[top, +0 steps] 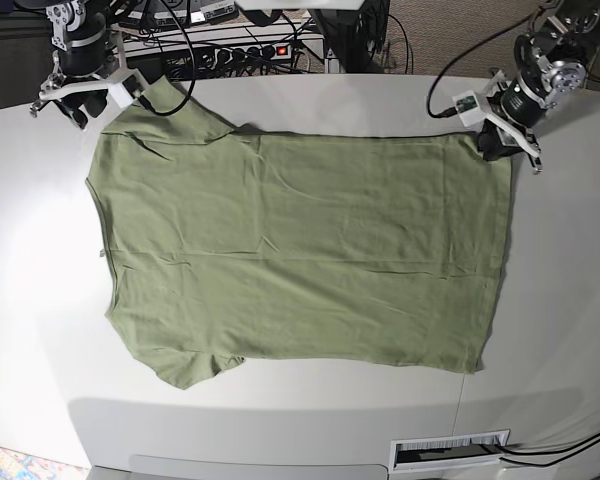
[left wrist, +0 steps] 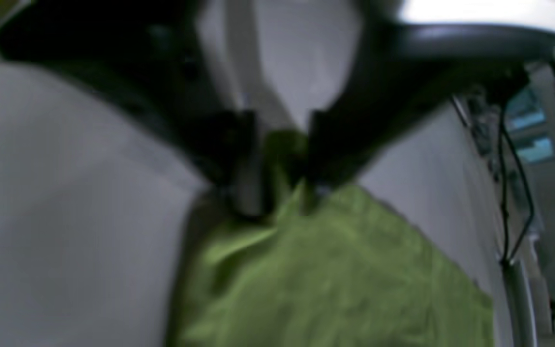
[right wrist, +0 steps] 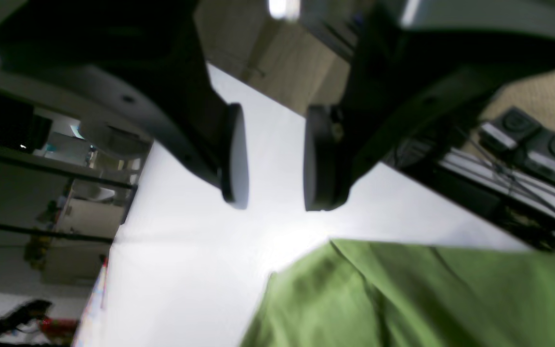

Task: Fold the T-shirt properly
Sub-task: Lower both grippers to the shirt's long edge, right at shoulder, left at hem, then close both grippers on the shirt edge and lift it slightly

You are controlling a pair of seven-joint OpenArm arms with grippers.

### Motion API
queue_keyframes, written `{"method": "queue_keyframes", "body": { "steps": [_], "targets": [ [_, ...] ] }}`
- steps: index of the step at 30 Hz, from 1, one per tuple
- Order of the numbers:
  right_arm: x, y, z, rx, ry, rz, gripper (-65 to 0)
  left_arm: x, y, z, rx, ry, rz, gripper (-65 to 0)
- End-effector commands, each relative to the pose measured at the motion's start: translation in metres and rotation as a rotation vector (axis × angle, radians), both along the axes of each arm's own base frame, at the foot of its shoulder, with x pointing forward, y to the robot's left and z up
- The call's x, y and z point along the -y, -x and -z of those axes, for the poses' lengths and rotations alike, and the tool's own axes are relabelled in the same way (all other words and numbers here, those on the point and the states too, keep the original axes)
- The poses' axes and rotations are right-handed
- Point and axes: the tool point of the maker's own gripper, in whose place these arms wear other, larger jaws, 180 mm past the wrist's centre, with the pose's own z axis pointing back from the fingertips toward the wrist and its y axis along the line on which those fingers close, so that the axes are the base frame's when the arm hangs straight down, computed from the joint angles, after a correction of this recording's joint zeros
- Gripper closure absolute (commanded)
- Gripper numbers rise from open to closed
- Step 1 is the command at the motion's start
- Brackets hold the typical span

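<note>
Across the white bench (top: 560, 300), the green T-shirt (top: 300, 260) lies spread flat with its hem toward the right edge and a sleeve near the far left corner. At the far right corner, the left tool (left wrist: 280, 193) has its fingers pinched on the hem corner, seemingly to carry that edge over for a fold. Near the far left corner, the right tool (right wrist: 270, 202) hovers parted and empty just beside the sleeve, apparently poised for a matching grip.
</note>
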Motion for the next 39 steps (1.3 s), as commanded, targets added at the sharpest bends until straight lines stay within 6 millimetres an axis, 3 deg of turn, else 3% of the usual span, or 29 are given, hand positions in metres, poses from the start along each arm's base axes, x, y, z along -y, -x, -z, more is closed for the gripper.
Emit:
{"method": "queue_keyframes", "body": {
  "steps": [1, 5, 11, 14, 27, 31, 35, 39],
  "targets": [
    [0.002, -0.005, -0.011, 0.033, 0.032, -0.014, -20.6, -0.001, 0.020, 0.016, -0.105, -0.026, 0.018, -4.5],
    [0.001, -0.002, -0.007, 0.013, 0.010, -0.003, -20.6, 0.002, 0.024, 0.015, -0.111, -0.039, 0.019, 0.0],
    [-0.020, 0.016, 0.022, -0.199, -0.104, -0.092, -21.2, -0.003, 0.033, 0.007, -0.123, -0.077, 0.033, 0.0],
    [-0.034, 0.024, 0.031, -0.265, -0.181, -0.134, -29.5, -0.004, 0.043, 0.010, -0.146, -0.078, 0.036, 0.0],
    [-0.066, 0.024, 0.039, -0.332, -0.348, -0.211, -29.6, -0.003, 0.045, 0.011, -0.153, -0.073, 0.033, 0.0],
    [-0.065, 0.026, 0.041, -0.339, -0.350, -0.211, -29.6, 0.000, 0.045, 0.010, -0.150, -0.057, 0.045, 0.0],
    [-0.057, 0.033, 0.057, -0.376, -0.361, -0.198, -29.6, 0.001, 0.044, 0.010, -0.149, -0.054, 0.047, 0.0],
    [-0.049, 0.028, 0.063, -0.371, -0.357, -0.181, -29.6, 0.001, 0.044, 0.009, -0.148, -0.052, 0.047, 0.0]
  ]
}}
